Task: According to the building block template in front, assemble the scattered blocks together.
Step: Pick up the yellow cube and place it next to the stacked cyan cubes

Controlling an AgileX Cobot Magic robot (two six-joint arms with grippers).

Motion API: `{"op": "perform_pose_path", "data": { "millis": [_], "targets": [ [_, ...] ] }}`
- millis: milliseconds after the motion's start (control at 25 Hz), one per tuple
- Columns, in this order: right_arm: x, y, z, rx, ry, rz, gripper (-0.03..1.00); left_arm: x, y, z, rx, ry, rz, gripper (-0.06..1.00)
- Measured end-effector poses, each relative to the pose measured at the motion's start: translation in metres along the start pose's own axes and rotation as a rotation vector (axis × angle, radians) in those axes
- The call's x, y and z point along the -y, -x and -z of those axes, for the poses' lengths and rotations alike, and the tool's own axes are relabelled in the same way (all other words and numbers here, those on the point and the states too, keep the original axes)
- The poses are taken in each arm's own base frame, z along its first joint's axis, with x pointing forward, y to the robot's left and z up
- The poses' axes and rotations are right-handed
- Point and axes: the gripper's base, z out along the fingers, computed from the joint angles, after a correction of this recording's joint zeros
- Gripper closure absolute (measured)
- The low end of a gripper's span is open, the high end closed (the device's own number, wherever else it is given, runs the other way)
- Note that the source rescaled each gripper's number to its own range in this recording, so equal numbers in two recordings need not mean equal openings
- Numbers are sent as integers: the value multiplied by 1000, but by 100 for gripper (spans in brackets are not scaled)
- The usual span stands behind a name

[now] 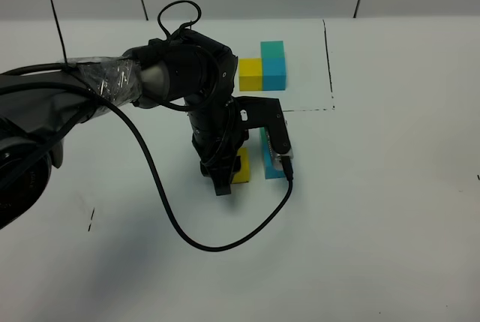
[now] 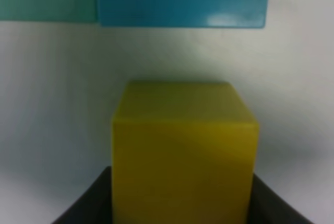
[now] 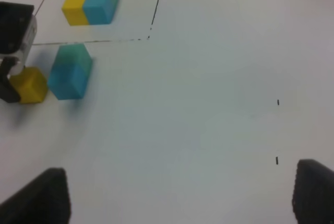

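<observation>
The building block template (image 1: pixel 262 67) lies at the back inside thin black lines: yellow left of blue, teal behind blue. It also shows in the right wrist view (image 3: pixel 88 7). Of the scattered blocks, the teal-green cube (image 3: pixel 73 57) touches the sky-blue cube (image 3: pixel 68 80), both half hidden under the left wrist in the high view (image 1: pixel 270 166). The yellow cube (image 1: pixel 241 166) sits on the table left of the blue one, a small gap between them (image 2: pixel 182 151). My left gripper (image 1: pixel 231 174) is shut on the yellow cube. My right gripper (image 3: pixel 180 195) is open, empty and far off.
A black cable (image 1: pixel 187 239) loops over the table in front of the left arm. Thin black lines (image 1: pixel 328 59) mark the template's area. Small black marks (image 3: pixel 277 130) dot the white table on the right.
</observation>
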Motion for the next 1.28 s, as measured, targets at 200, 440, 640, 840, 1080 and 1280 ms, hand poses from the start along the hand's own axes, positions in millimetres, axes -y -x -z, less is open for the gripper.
{"op": "perform_pose_path", "data": {
  "millis": [200,440,640,840,1080,1280],
  "targets": [
    [0,0,0,0,0,0,24,-1,2,-1,10,5,3,94],
    [0,0,0,0,0,0,24,-2,3,-3,17,6,7,94],
    [0,0,0,0,0,0,24,-2,3,-3,23,8,8,94],
    [0,0,0,0,0,0,24,-1,5,-3,27,12,-1,94],
    [0,0,0,0,0,0,24,1,9,-3,40,27,-28,94],
    [0,0,0,0,0,0,24,1,9,-3,40,27,-30,94]
  ]
}}
